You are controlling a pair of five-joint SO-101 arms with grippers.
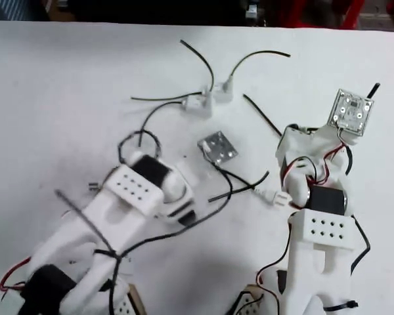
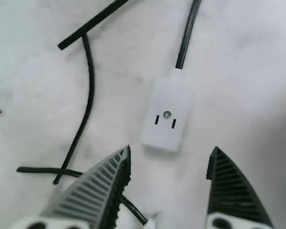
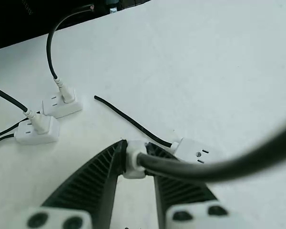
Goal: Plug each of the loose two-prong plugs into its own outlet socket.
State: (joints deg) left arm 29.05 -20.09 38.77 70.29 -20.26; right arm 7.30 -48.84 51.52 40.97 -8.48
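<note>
White worktop (image 1: 65, 79) in the high view carries two white plug-and-socket pairs (image 1: 198, 104) already mated toward its far side, so you are working on the loose ones that are left. From the left wrist, your left pincer (image 2: 170, 153) stands wide open and empty, its ribbed fingers just short of a white rectangular outlet socket (image 2: 166, 113) lying face-up on a black cord. From the right wrist, your right pincer (image 3: 136, 144) is clamped on a white moulded plug (image 3: 132, 164) with a thick black cord, just beside a second white outlet socket (image 3: 196, 153). I judge insertion comes next. You must line the prongs up with those slots, and probably steady the socket so it cannot slide.
</note>
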